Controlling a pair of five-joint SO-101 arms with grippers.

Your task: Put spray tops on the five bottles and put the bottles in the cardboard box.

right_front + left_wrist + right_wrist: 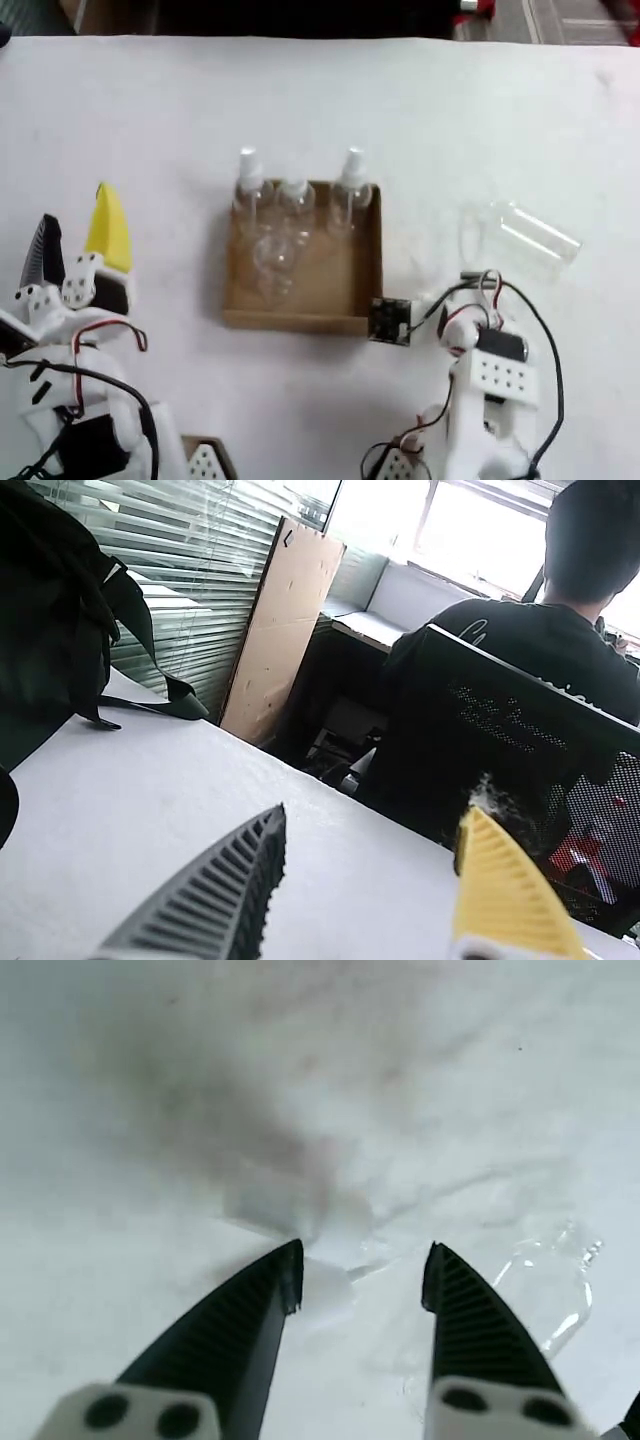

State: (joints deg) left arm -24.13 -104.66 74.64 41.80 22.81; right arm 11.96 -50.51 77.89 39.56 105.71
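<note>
From the left, the left gripper (75, 205) is held spread and empty, capped bottles (352, 195) stand in the cardboard box (374, 255), and the last bottle (525, 235), lying on the table near the spread, empty right gripper (360, 1263), is judged light, slippery, thin-walled and best gripped at its neck.

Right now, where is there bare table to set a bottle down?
Bare table lies between the left gripper and the cardboard box, and along the far side beyond the box. It is crowded right of the box, where the right gripper hangs by the loose bottle.
</note>
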